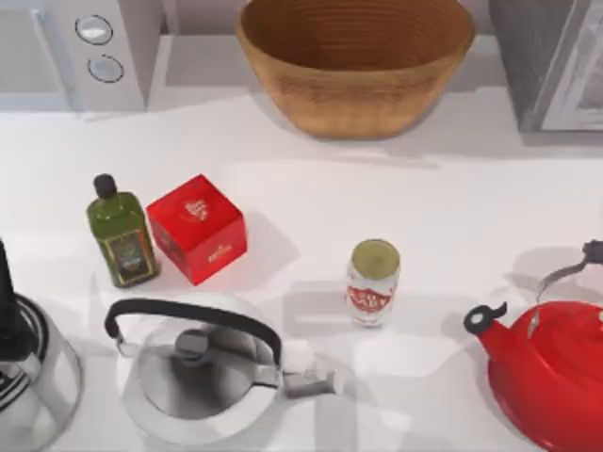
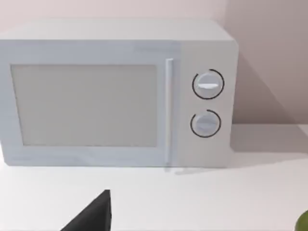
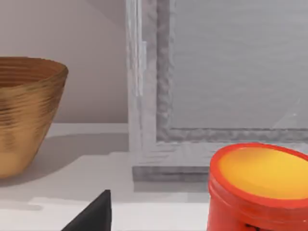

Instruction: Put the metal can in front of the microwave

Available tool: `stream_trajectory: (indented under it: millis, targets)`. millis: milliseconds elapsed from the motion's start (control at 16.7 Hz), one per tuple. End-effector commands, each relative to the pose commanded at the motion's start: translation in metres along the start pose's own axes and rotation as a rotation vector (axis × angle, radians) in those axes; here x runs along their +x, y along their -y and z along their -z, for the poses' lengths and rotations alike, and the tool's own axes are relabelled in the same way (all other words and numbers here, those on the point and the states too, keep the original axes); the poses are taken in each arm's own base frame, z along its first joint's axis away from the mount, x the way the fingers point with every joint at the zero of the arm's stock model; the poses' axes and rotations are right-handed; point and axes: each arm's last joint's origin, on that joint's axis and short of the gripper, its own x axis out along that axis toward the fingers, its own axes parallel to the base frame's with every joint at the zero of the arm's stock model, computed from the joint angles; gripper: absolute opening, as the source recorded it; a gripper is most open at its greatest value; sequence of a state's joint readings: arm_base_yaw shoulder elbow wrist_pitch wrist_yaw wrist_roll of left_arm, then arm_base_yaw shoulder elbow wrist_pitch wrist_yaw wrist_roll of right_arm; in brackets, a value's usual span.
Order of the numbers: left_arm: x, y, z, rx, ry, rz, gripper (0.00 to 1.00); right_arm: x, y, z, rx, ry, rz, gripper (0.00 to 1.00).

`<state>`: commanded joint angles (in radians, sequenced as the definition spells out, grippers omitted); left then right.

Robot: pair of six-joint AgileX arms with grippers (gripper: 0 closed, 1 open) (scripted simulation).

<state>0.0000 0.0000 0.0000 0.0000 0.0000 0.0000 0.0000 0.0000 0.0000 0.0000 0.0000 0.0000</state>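
Metal can [image 1: 374,282] (upright) mid-table

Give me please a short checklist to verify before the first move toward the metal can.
1. Metal can upright on the table: ok.
2. Can free of any pincer: ok.
3. Room around the can for a grasp; red box and silver kettle stand apart: ok.
4. Space before the microwave free: ok.
5. Green bottle off the direct path: ok.
6. Pincer opening, both arms: cannot tell.

table [image 1: 452,207]: white, lit | wall [image 2: 269,57]: plain pale beige, behind table
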Motion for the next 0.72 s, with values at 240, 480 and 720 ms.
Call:
stream_trajectory:
  millis: [240,480,720]
  targets:
    - [0.000,0.001,-0.006,0.000,-0.014,0.009,1.00,0.000,0.000,0.000,0.000,0.000,0.000,1.00]
    - [0.003,0.008,-0.040,0.004,-0.116,0.071,1.00,0.000,0.000,0.000,0.000,0.000,0.000,1.00]
    - [0.022,0.023,-0.089,0.027,-0.312,0.182,1.00,0.000,0.000,0.000,0.000,0.000,0.000,1.00]
